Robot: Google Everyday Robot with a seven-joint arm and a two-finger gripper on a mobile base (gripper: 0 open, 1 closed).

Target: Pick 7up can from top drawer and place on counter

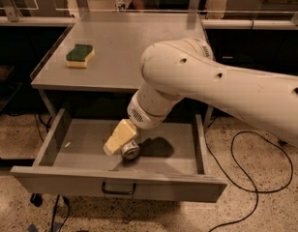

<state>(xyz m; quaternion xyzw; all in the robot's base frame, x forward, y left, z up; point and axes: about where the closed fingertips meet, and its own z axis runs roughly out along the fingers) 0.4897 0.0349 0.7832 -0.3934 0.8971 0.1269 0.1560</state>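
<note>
We are holding the claw in the drawer, can just right of it (gripped? we cannot tell); lifting to the counter above is remaining.

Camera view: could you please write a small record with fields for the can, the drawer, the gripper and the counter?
7up can: inside the drawer, shiny end toward the camera
top drawer: pulled open
gripper: lowered into the drawer, right beside the can
counter: holds a green and yellow sponge near its left edge; no can on it
</note>
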